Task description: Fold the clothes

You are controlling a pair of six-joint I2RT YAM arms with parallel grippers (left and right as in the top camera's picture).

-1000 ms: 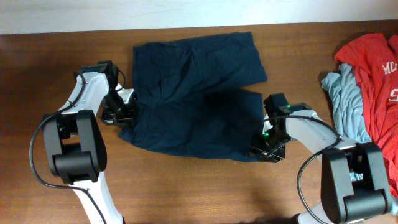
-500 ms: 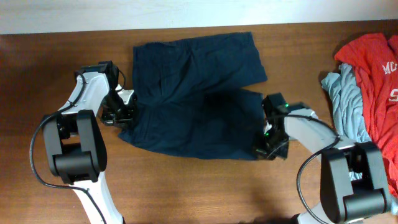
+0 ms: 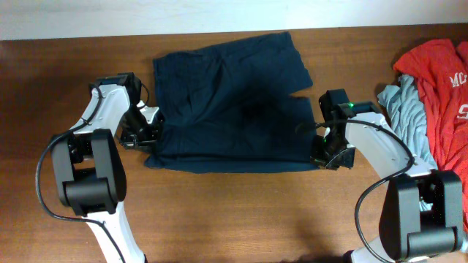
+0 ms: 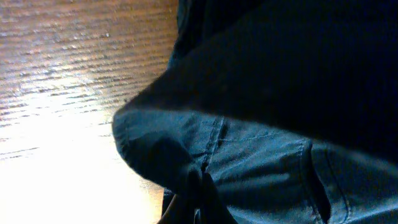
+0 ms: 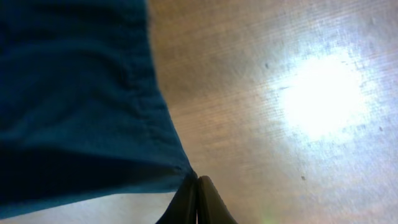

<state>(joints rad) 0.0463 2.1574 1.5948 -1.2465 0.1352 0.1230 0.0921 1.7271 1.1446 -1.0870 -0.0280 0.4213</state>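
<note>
Left claw (image 3: 146,126) clamped tight on left edge of navy garment (image 3: 227,109), cloth bunched at tips. Garment spread flat on counter (image 3: 241,212), long axis laid side to side between both claws, near hem pulled straight. Right claw (image 3: 327,153) clamped tight on near right corner. Far edge lies beyond both claws; fold judged to be carried that way. Grey-blue garment (image 3: 406,120) and red tee (image 3: 439,80) heaped far right, nearer right arm.
</note>
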